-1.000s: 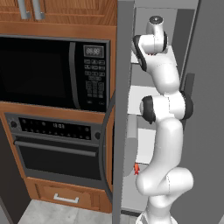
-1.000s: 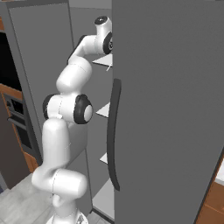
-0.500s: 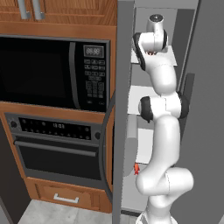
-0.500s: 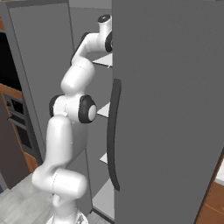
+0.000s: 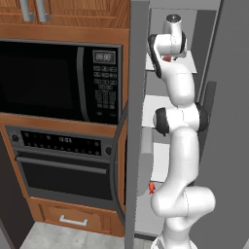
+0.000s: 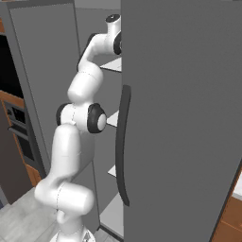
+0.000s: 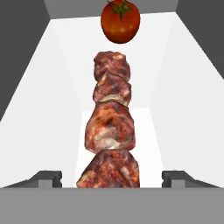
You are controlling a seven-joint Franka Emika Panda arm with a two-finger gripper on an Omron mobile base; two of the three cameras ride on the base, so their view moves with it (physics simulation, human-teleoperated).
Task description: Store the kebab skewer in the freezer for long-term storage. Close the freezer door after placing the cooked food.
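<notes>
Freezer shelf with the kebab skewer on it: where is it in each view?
Left base view: the freezer shelf is the top white one, upper right, just right of the arm's upper end.
Right base view: the pale ledge at upper centre, beside the arm's top joint.
Hand view: the white surface under the kebab skewer and the tomato.
Shared landmark: the white arm, which reaches in at this shelf.
</notes>
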